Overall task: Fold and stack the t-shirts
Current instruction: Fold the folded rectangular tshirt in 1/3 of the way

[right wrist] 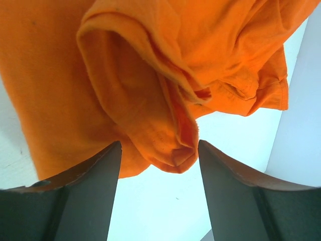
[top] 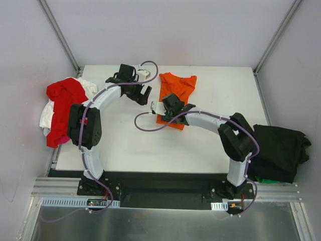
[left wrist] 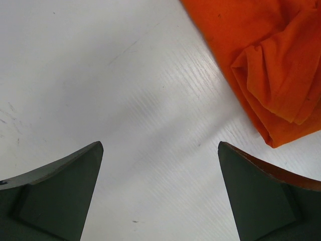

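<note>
White walls enclose a smooth white table with a faint grain. At its left edge a red t-shirt lies crumpled on a white t-shirt, both soft and unfolded, spilling over the edge. The left gripper hangs with its dark jaws spread wide over bare tabletop, just left of the orange t-shirt. That shirt lies at the far middle of the table, matte knit cloth gathered into a narrow, rumpled strip with a sleeve doubled over. The right gripper sits over its near end, jaws partly apart with a rolled fold between them; whether the pads press it I cannot tell. A black t-shirt is heaped over the right edge.
</note>
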Tool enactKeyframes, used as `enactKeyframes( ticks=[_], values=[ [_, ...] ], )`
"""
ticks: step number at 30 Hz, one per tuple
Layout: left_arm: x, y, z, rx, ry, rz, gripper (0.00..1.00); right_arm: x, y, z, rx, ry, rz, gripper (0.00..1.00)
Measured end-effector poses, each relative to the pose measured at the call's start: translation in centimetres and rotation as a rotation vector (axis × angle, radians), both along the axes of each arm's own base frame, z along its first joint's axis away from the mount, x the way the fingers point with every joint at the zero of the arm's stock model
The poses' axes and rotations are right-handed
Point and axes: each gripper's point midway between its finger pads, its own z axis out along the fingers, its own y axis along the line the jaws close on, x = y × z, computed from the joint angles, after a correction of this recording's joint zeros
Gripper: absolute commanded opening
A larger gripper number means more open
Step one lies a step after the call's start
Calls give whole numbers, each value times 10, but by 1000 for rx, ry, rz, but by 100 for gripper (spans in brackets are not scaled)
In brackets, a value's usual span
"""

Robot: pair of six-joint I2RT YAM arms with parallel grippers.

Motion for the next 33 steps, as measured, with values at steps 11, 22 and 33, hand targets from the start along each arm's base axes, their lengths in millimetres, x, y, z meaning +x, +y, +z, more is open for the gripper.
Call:
enactKeyframes(
  ticks=[11,22,33],
  values=[
    [2,2,-1,-6,-1,14,99,7,-4,5,4,-11,-12,64],
    [2,2,-2,-7,-2,14,99,8,-4,5,17,-3,-11,63],
    [2,2,-2,-8,0,16,99,8,0,-10,11,27,-7,62]
  ],
)
